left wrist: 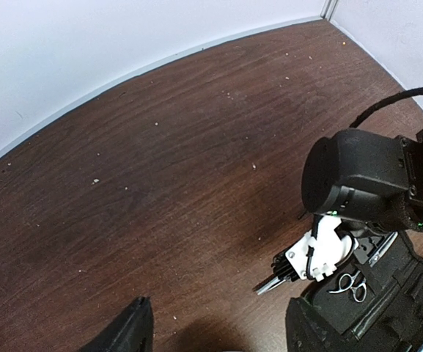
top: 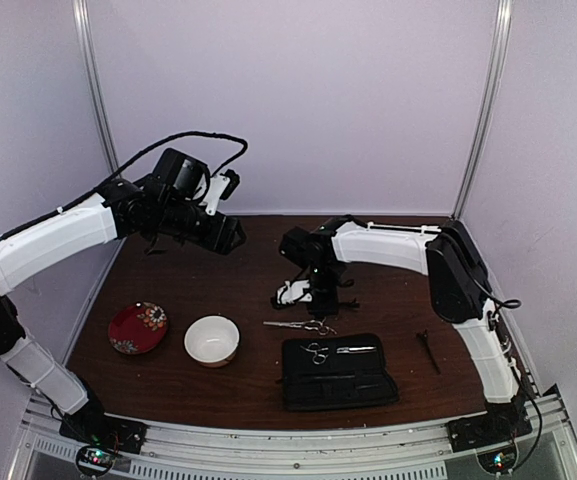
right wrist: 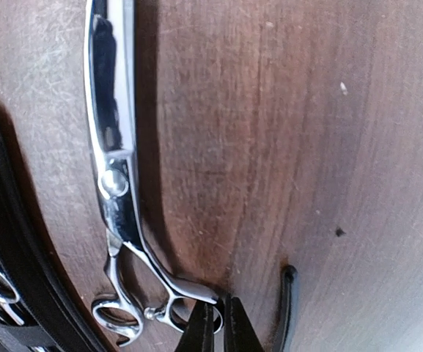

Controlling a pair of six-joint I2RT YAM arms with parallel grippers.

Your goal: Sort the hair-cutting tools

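We go for the loose scissors (top: 298, 325).
Up close, one pair of scissors (top: 316, 352) lies on the black pouch (top: 353, 390), likely put away. A thin black stick (top: 428, 350) lies right of it. Just behind, our right gripper (right wrist: 221, 315) is pinched shut at the ring end of the loose scissors, maybe to lift them. Farther back, our left gripper (left wrist: 222, 330) hangs partly open, out of the way.

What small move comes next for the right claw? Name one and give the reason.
Probably lift the right claw slightly to test the grip: its tips are shut at the handle end of the loose scissors, which lie flat on the table beside the pouch where another pair sits.
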